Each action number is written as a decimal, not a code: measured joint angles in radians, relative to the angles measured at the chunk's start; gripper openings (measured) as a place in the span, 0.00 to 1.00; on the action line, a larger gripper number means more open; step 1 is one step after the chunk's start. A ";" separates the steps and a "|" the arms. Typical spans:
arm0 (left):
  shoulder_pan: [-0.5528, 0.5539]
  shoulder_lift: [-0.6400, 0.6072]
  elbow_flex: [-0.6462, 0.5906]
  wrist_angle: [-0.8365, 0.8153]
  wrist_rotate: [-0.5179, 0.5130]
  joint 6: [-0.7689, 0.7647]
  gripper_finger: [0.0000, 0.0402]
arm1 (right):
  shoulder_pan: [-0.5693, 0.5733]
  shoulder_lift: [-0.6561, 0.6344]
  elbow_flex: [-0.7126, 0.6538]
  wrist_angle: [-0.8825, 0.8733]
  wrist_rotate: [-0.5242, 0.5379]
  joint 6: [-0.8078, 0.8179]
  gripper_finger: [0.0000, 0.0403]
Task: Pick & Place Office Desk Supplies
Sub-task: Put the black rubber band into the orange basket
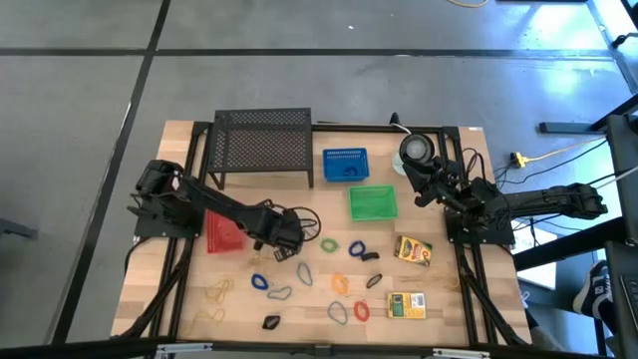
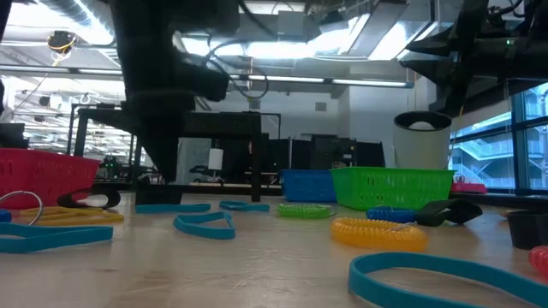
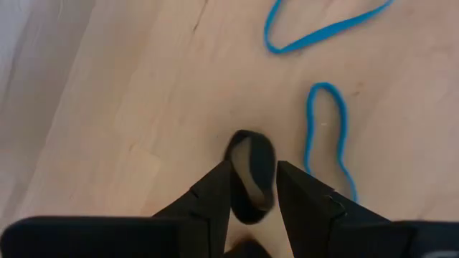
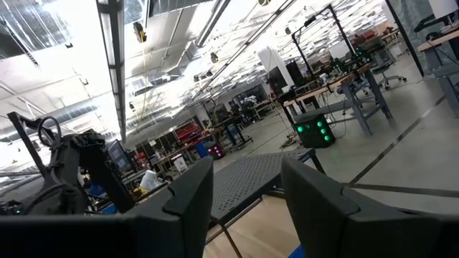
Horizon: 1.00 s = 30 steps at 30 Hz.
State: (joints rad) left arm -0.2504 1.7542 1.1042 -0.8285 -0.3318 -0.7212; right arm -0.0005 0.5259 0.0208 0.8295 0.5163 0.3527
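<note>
Loose desk supplies lie on the wooden table (image 1: pixel 179 299): blue loops (image 1: pixel 261 282), a green loop (image 1: pixel 329 244), orange loops (image 1: pixel 341 284), tan rubber bands (image 1: pixel 217 291), black clips (image 1: pixel 271 321) and two yellow-green boxes (image 1: pixel 413 249) (image 1: pixel 406 305). My left gripper (image 1: pixel 282 245) points steeply down at the table's middle left, beside the red basket (image 1: pixel 223 231), and has a black loop (image 3: pixel 249 147) below its part-open fingers. Two blue loops (image 3: pixel 326 122) lie just beyond it. My right gripper (image 4: pixel 247 186) waits at the back right, open and with nothing between its fingers, aimed into the room. My left gripper (image 3: pixel 255 164) has the black loop's near part (image 3: pixel 251 201) below its two parted fingers, which come from above and slant down. The loop's far end (image 3: pixel 247 136) sticks out past the fingertips, its opening showing. It lies on the table.
A black mesh rack (image 1: pixel 262 148) stands at the back, with a blue basket (image 1: pixel 344 165) and a green basket (image 1: pixel 372 202) to its right. A round grey-white disc (image 1: pixel 416 150) sits by the right arm. Bare wood lies at the front left.
</note>
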 joint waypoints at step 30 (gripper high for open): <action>0.037 -0.003 -0.150 0.223 0.069 -0.024 0.05 | 0.000 0.000 0.000 0.000 0.000 0.000 0.41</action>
State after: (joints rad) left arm -0.2131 1.7512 0.9543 -0.6056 -0.2627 -0.7456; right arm -0.0006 0.5259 0.0208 0.8293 0.5163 0.3531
